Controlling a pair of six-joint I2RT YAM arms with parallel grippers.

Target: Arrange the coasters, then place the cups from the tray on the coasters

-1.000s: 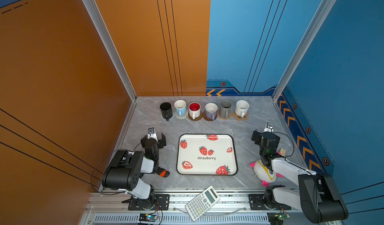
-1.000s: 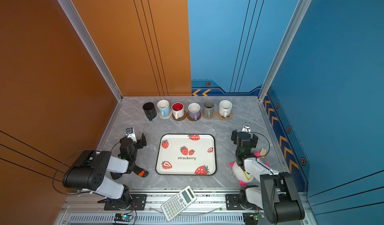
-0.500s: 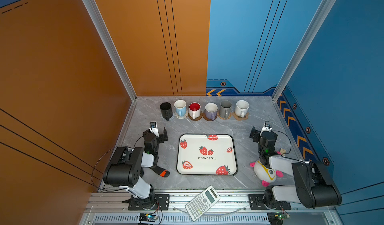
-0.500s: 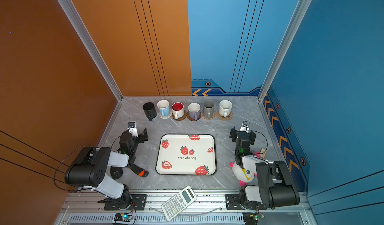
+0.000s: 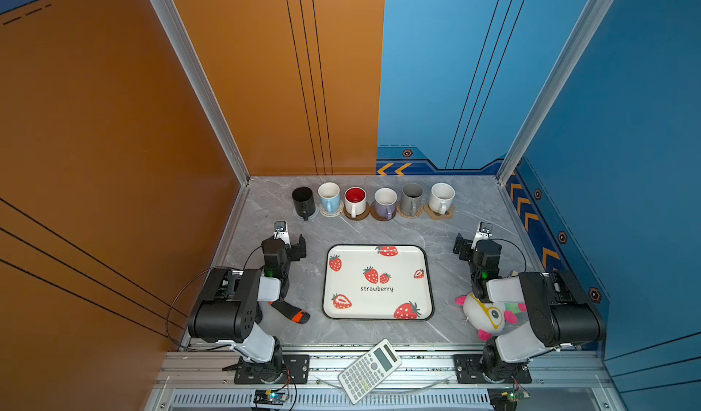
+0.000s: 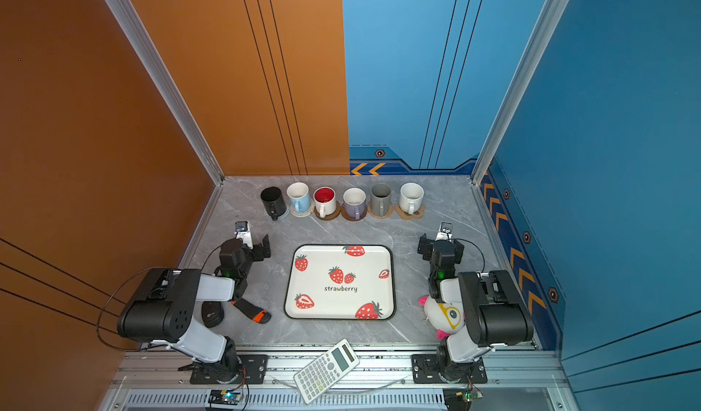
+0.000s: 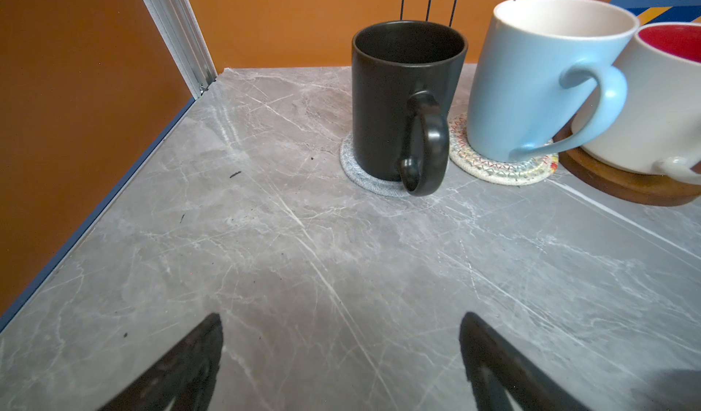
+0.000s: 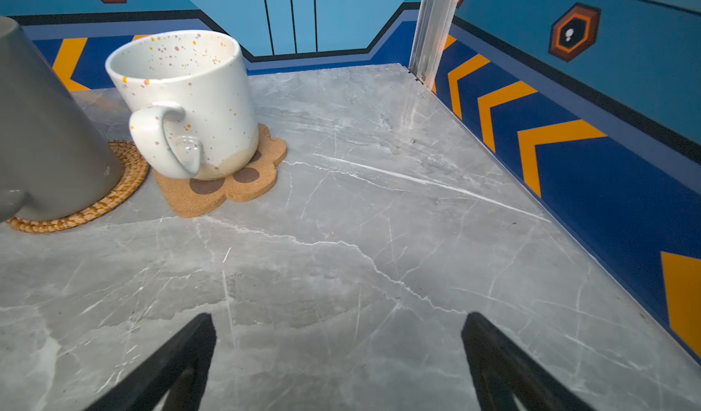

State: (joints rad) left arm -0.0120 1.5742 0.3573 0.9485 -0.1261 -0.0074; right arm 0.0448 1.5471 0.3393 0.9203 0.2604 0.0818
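In a top view we saw six cups (image 6: 354,202) in a row across the middle of the frame, from the black cup (image 6: 272,200) on the left to the speckled cup (image 6: 411,197) on the right. They stood on coasters (image 6: 417,212). Below them lay the tray (image 6: 333,305). The left gripper (image 6: 250,244) and the right gripper (image 6: 441,246) sat on either side of it, jaws wide apart.

My two top views sit high above the front of the cell, side by side. They look steeply down toward the back wall (image 5: 341,86). Both take in the whole table (image 5: 474,223), the tray (image 6: 364,265) and the mugs (image 6: 354,202) from far off.

My left wrist camera rides low over the table, close, facing the black mug (image 7: 394,98) and blue mug (image 7: 531,86). My right wrist camera, equally low, faces the speckled mug (image 8: 197,98) and grey mug (image 8: 45,124).

The wrist views cover opposite ends of the row, which both top views show whole.
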